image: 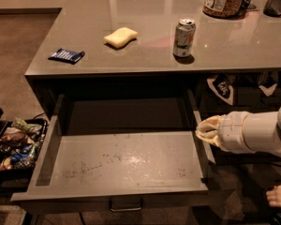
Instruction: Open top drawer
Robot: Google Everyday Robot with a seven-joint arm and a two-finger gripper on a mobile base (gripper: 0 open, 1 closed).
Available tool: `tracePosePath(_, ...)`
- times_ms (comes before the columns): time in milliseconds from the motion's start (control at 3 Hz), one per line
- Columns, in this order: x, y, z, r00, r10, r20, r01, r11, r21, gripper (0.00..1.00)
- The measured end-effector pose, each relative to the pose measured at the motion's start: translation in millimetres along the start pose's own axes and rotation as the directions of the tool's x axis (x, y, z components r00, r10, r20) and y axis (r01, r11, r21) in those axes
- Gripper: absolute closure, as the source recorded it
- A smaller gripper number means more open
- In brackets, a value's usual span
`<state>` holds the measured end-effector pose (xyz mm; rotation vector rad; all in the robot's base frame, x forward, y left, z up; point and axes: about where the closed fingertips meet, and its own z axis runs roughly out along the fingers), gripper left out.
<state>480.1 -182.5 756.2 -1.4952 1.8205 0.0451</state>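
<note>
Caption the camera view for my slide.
Top drawer stands open; gripper beside its right wall, soda can on counter.

The top drawer [126, 161] stands pulled well out beneath the worktop [243, 46], showing a scuffed grey floor, with its metal loop handle [125, 204] at front centre. The end effector [207, 129] sits just beside the drawer's right wall. On the worktop stand a can [183, 37], a yellow sponge [120, 36] and a blue packet [66, 55]
</note>
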Motion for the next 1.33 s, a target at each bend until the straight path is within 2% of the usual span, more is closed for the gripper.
tracePosePath(667, 31.2, 35.1, -46.0, 0.996, 0.086, -0.037, -0.083, 0.994, 0.072, 1.0)
tracePosePath(1000, 32.6, 36.6, -46.9, 0.995, 0.091, -0.037, -0.088, 0.9934, 0.072, 0.82)
tracePosePath(1333, 32.5, 36.6, -46.9, 0.995, 0.091, -0.037, -0.088, 0.9934, 0.072, 0.58)
